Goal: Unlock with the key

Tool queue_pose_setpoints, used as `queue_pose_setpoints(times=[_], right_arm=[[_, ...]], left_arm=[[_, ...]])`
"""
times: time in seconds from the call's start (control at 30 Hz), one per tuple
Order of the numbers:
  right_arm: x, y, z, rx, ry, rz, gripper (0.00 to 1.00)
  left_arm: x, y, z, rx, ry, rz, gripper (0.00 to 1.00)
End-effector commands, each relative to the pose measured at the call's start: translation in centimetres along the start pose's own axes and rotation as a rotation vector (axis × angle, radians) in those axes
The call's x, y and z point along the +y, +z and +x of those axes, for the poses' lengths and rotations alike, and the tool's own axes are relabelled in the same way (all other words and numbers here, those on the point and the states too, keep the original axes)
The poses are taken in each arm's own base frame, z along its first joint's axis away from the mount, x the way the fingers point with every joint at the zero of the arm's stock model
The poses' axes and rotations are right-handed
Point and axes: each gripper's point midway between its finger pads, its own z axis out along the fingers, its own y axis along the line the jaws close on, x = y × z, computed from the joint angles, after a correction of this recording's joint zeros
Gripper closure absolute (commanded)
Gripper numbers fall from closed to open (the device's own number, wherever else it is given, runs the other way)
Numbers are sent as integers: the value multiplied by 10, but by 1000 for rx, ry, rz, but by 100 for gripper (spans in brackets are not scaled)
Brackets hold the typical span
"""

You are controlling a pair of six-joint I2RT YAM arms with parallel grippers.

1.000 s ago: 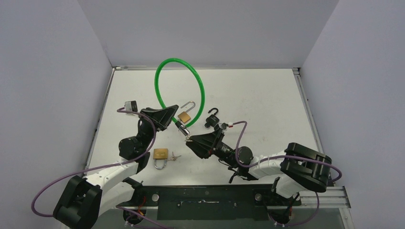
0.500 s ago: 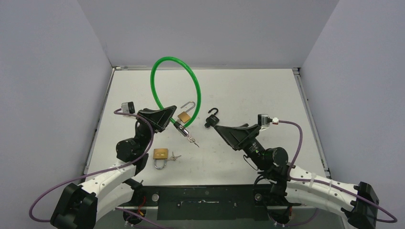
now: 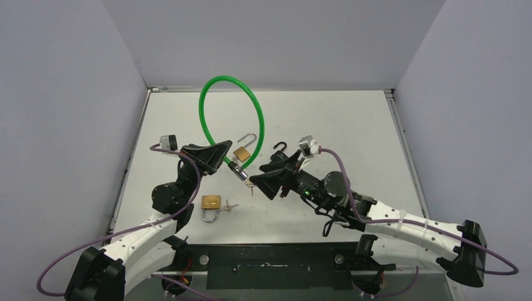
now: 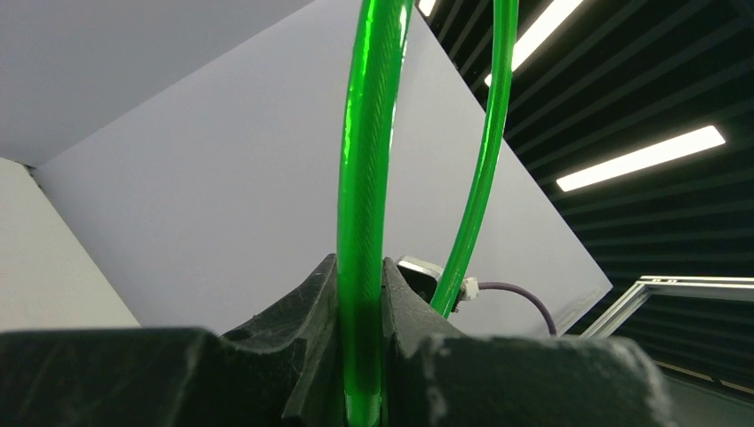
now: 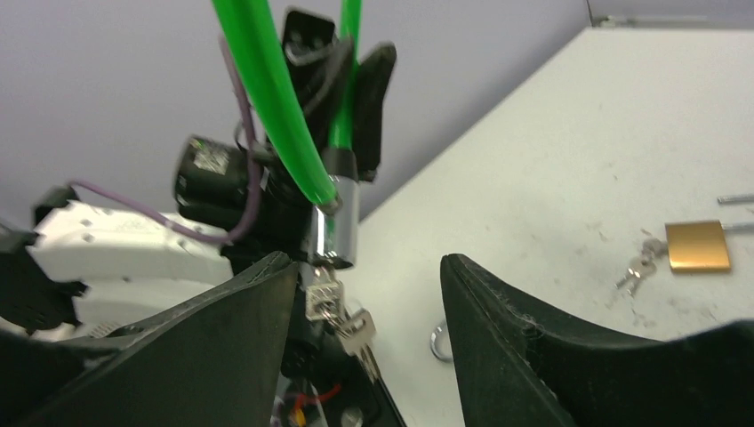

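Two claws are working: left claw (image 4: 360, 298) is pinching the green cable (image 4: 364, 160) upright, while right claw (image 5: 366, 267), spread, is flanking the key (image 5: 323, 298) dangling downward from the lock barrel (image 5: 339, 218).

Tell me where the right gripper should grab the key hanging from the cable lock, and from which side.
I'd pinch the key's flat head just below the chrome lock barrel, coming from the side opposite the left gripper. The head sticks out bare there; a spare key dangles lower, so stay high.
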Motion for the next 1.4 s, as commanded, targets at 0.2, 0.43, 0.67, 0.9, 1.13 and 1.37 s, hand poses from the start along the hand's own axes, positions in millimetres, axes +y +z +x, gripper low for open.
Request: queue_pose_setpoints(times=[0.2,0.43,0.67,0.9,1.13,1.37], right_arm=[[6,2,11,52,-159,36,26],[-8,9,10,72,-225,145,29],[-14,20,26,173,-412,189,39],[-24,23,41,265,-497,276,49],[-33,24,48,294,-476,334,84],[-27,25,44,263,-371,291,100]], left_arm=[[-2,-1,-13,-62,38,-54,100],[21,-3,-17,-73,80,-198,100],[33,-5,-19,-70,120,-286,100],[39,-7,-21,-71,150,-324,100],[36,-7,-20,-68,145,-317,100],[21,-4,-17,-57,137,-249,100]])
